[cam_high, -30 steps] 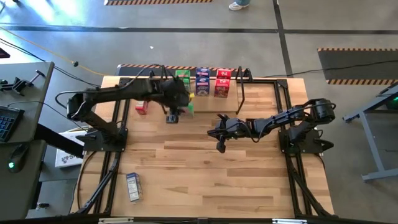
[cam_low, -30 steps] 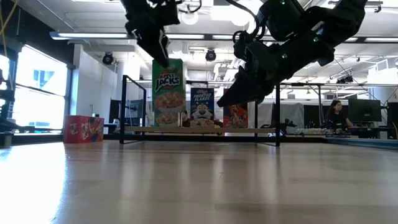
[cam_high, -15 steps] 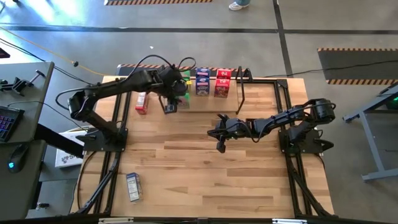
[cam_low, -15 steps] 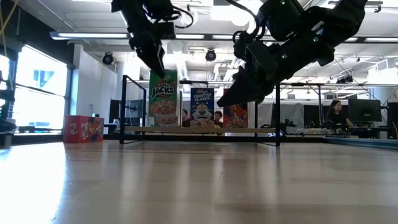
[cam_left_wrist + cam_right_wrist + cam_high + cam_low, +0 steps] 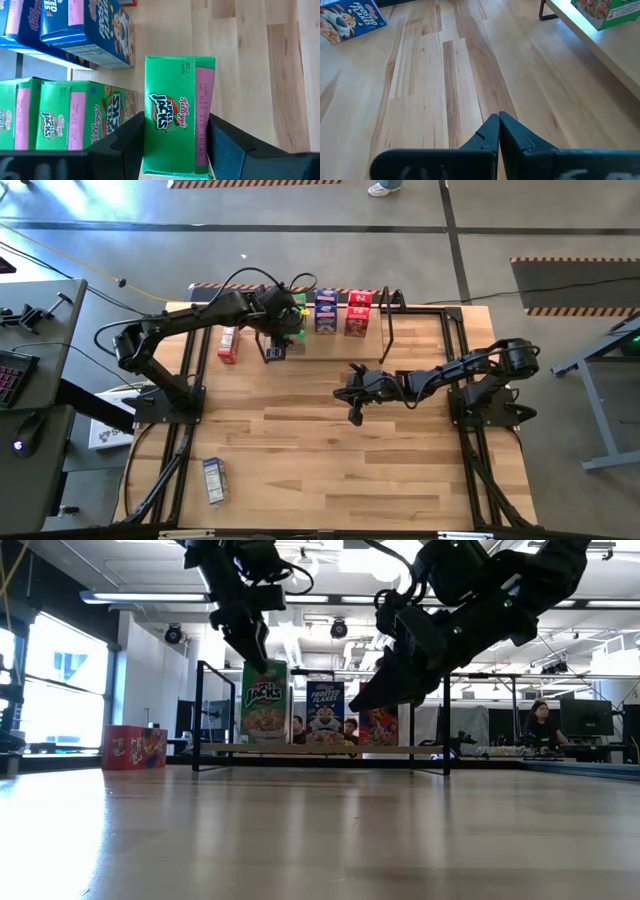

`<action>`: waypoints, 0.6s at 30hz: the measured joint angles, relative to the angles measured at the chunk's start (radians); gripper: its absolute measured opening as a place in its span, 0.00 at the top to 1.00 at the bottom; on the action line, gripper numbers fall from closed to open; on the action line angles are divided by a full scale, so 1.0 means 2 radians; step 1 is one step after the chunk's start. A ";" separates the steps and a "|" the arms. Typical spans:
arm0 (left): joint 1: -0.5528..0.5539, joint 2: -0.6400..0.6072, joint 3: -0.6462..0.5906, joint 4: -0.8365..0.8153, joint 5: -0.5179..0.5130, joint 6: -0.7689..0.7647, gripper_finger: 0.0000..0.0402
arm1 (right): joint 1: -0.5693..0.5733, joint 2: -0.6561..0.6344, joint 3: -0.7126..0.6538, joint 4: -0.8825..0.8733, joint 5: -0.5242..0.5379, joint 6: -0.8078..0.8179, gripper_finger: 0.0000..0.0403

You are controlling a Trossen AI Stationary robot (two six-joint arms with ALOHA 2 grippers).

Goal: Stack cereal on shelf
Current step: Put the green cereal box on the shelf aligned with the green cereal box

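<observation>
Between the left gripper [image 5: 176, 145] fingers — green Apple Jacks box [image 5: 179, 115], clamped, now lowered from mid-air onto the shelf [image 5: 320, 749] beside the blue box [image 5: 325, 712]; release likely next. Right gripper [image 5: 498, 131] pinched shut, idle.

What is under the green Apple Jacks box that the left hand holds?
Under the green Apple Jacks box, the low view shows the shelf board. The left hand grips it from above. Its base appears to touch the board.

Bright even light, soft shadows — arms backlit, table glare
</observation>
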 joint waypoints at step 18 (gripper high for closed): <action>0.002 0.000 -0.005 0.004 0.004 0.002 0.51 | 0.000 0.000 0.000 0.000 -0.005 0.000 1.00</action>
